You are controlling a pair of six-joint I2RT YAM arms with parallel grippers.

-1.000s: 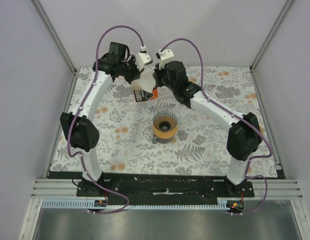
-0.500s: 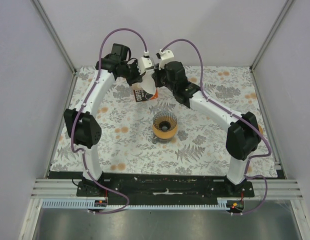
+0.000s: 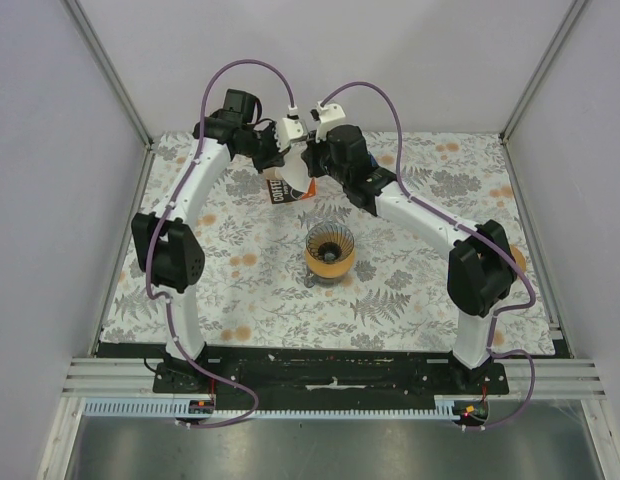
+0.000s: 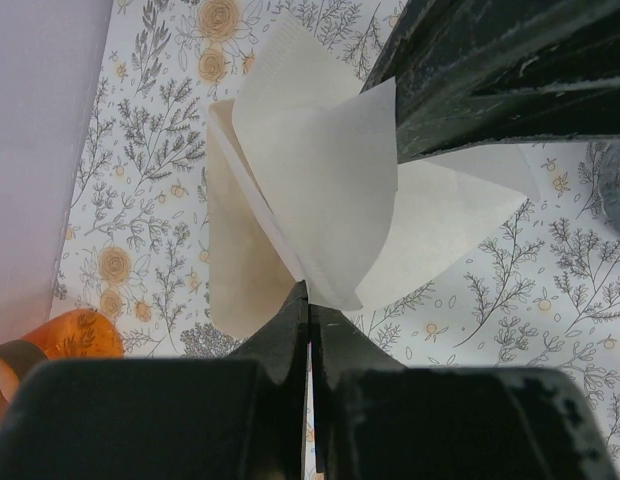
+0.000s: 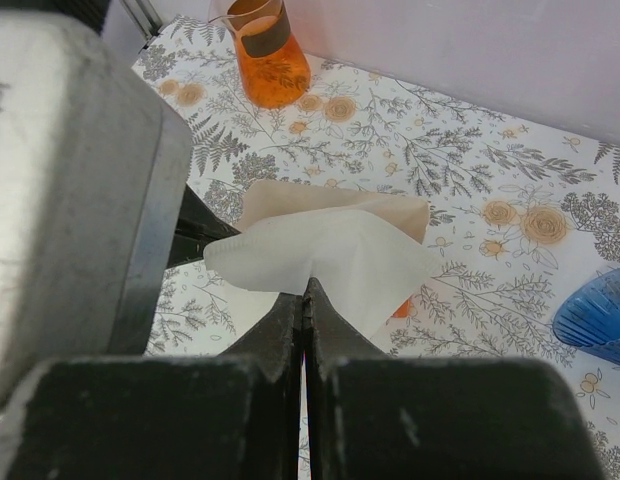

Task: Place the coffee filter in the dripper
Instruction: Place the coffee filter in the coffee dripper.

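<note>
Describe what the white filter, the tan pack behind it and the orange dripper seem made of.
White filter: thin matte paper, creased and folding softly. Tan pack: likely unbleached paper, matte, its edge showing layers. Orange dripper: translucent and glossy, glass or plastic; I cannot tell which.

A robotics lab cell: plain white panels (image 3: pixel 340 60) and aluminium framing (image 3: pixel 108 70) enclose a floral-clothed tabletop (image 3: pixel 410 300), with 2 arms (image 3: pixel 430 220) bolted to its rail (image 3: pixel 330 365).
</note>
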